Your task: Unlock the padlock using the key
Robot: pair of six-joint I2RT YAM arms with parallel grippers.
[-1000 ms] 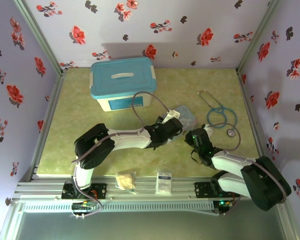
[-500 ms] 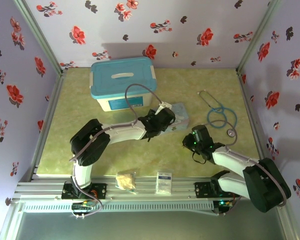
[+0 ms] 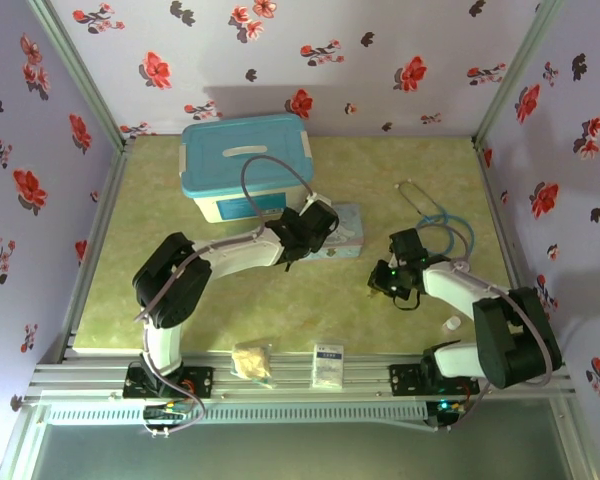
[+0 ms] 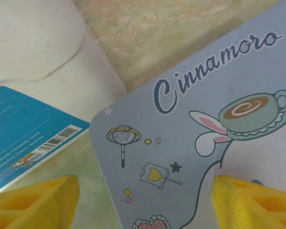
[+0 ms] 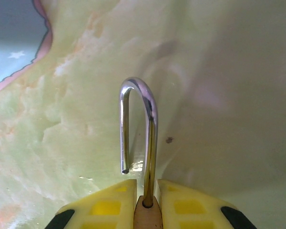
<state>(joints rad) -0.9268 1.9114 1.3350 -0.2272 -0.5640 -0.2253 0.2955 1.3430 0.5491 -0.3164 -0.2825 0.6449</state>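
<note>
**Top external.** Left gripper (image 3: pixel 320 220) over the far-left part of the cartoon tin (image 3: pixel 348 240), just beside the blue-lidded box (image 3: pixel 245 165). A second ago it sat further right over the tin. Right gripper (image 3: pixel 380 286) is low on the table. Right arm now covers part of the stethoscope (image 3: pixel 442 228).

**Left wrist.** Left gripper (image 4: pixel 143 205) has its fingers (image 4: pixel 33 200) spread wide with nothing between them. The tin (image 4: pixel 205 119) below is cut off by the frame.

**Right wrist.** Right gripper (image 5: pixel 145 188) pinches the padlock (image 5: pixel 150 143). Its brass body is mostly cut off at the bottom edge. The shackle stands up past the fingertips, one leg hanging free.
</note>
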